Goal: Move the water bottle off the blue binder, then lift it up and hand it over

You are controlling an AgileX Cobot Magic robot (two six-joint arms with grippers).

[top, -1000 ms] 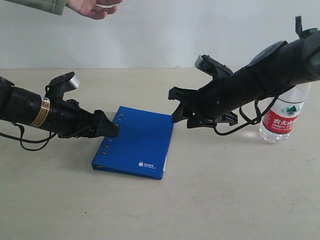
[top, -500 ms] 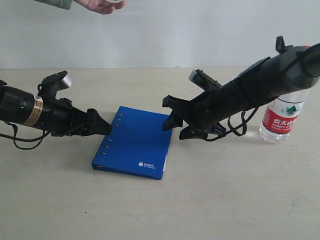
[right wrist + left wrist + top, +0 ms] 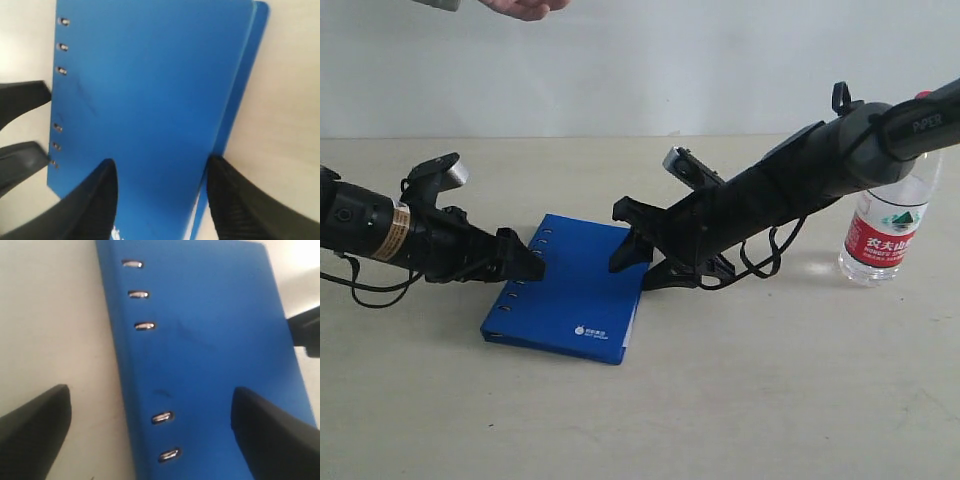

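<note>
On the pale tabletop (image 3: 740,400) the blue binder (image 3: 570,300) lies flat between both arms, the left gripper (image 3: 531,267) spread wide at its spine and the right gripper (image 3: 632,260) parted, empty, over its free edge, while the water bottle (image 3: 885,232) stands well apart at the right, so an uneven pinch would likely skew the binder or peel up its cover alone.

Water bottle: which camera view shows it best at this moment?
The exterior view. The water bottle stands upright on the table, off the blue binder, its top partly hidden behind the right arm. Neither wrist view shows it; both frame only the binder.
</note>
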